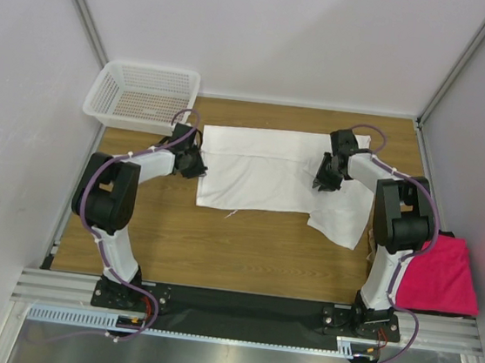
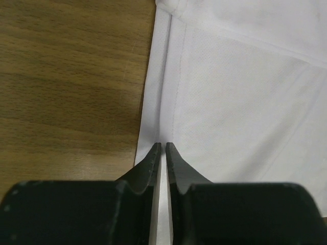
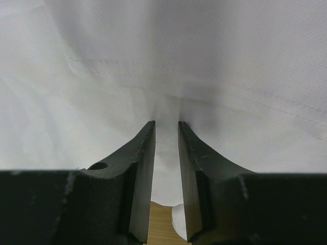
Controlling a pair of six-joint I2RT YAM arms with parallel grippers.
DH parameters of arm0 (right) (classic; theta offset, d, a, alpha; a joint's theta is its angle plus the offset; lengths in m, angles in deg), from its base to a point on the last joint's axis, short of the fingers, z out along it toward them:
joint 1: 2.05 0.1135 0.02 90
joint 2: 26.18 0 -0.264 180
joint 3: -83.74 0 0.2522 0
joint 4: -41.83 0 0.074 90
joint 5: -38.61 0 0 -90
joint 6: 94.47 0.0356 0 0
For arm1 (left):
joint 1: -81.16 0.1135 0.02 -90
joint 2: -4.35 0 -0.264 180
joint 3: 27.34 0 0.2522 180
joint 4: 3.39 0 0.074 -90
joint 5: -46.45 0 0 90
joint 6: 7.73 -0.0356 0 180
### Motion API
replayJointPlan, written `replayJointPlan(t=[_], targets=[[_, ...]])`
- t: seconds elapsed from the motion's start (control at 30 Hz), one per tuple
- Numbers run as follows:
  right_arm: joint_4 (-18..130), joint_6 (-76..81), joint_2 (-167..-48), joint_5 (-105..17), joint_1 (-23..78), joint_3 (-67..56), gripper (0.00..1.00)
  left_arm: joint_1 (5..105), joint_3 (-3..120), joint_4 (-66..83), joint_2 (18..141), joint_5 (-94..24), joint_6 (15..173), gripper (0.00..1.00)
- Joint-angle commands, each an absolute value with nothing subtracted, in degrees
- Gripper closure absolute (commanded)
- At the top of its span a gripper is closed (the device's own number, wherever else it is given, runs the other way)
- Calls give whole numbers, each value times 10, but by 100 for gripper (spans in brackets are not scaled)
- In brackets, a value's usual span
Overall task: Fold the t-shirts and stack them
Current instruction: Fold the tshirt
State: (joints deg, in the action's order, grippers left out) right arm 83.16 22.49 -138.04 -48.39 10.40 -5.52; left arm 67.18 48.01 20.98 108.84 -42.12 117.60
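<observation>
At the left hem of the white t-shirt [image 2: 245,102], the left gripper [image 2: 163,147] is clenching its jaws almost together, and a thin strip of the cloth's edge is showing white in the slit between them, so it is gripping the hem itself. The stitched border is running straight away from the fingertips, with the bare wood of the table [image 2: 71,76] lying just beside it on the left. Over on the shirt's right part, the right gripper [image 3: 166,125] is holding its jaws a narrow gap apart, and the fabric is puckering in toward the tips as a soft fold, so it appears to be pinching a bunch of the same shirt; a seam is crossing the cloth beyond the tips, and a sliver of wood is peeking through below, between the fingers. In the overhead view the white shirt is lying spread across the middle of the table, between the two arms, with one corner hanging lower at the near right. A pink t-shirt [image 1: 444,273] is lying flat at the table's right edge, well apart from the white one. A white mesh basket [image 1: 99,100] is sitting at the far left corner.
</observation>
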Motion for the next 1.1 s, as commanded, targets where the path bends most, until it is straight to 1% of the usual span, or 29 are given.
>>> replayJointPlan(t=[0.0,0.1,0.13,1.07], targets=[[842,226,-1377,-493,110,-53,70,676,481,204,1089,-434,1158,88],[842,225,-1377,-493,110,-53,71,676,481,207,1091,-433,1153,96],[842,226,-1378,-493,110,-53,70,676,482,208,1091,-449,1152,100],[850,225,-1377,-499,110,-45,72,677,473,232,1066,-485,1133,99]])
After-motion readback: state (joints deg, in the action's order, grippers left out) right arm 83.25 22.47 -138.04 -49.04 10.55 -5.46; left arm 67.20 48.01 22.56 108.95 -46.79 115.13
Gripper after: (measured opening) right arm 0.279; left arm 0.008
